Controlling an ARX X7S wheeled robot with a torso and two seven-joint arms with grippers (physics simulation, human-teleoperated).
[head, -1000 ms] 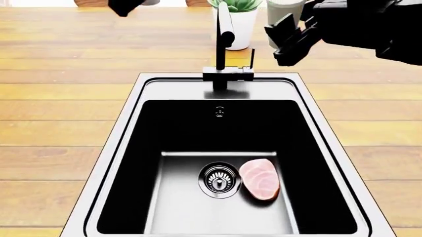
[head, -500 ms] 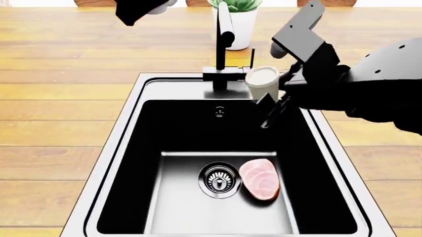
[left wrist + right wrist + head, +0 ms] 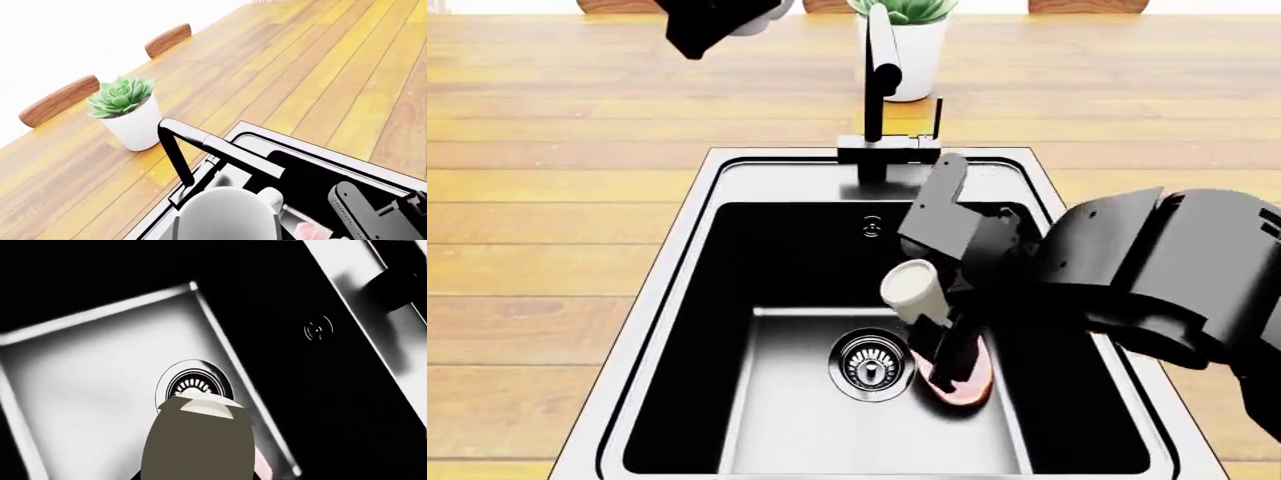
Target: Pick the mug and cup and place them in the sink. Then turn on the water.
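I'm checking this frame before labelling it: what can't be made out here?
- Right claw: head view, cup and arm cover its fingers; grip unconfirmed.
- Left claw: cut by head view's top edge.
- Mug: left wrist view, cut by the frame edge; handle unseen.
- Pink item in sink: mostly behind the right claw.

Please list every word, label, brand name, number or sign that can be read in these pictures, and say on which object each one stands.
There is no readable text.
The round fitting on the back wall of the sink carries a small mark, too small to read.
The cup in the right pincer, the plant pot and the tap look plain.
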